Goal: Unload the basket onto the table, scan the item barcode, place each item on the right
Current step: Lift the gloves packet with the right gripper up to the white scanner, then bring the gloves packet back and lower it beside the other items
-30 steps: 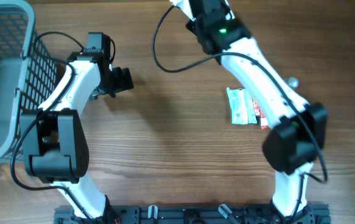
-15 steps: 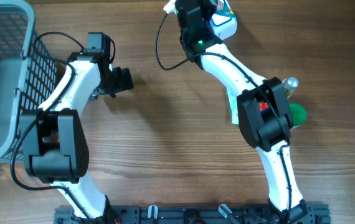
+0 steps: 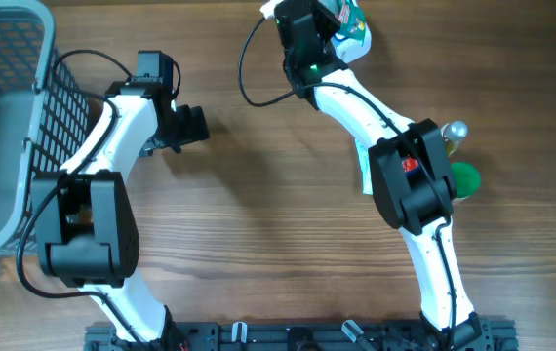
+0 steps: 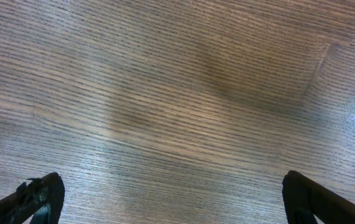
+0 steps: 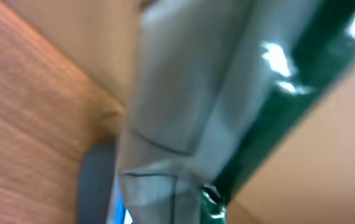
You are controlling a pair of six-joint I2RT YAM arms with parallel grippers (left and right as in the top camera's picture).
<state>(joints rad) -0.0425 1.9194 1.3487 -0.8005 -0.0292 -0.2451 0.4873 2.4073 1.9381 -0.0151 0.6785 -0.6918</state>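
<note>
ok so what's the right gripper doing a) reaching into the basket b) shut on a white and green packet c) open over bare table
B: the right gripper is shut on the white and green packet, well away from the basket.

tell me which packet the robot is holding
The white and green pouch in the right gripper, at the far edge; the other white packet lies on the wooden table.

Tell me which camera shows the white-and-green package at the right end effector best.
Overhead: the package is recognisable at the right end effector. Right wrist shows only a blurred close-up; left wrist shows only table.
</note>
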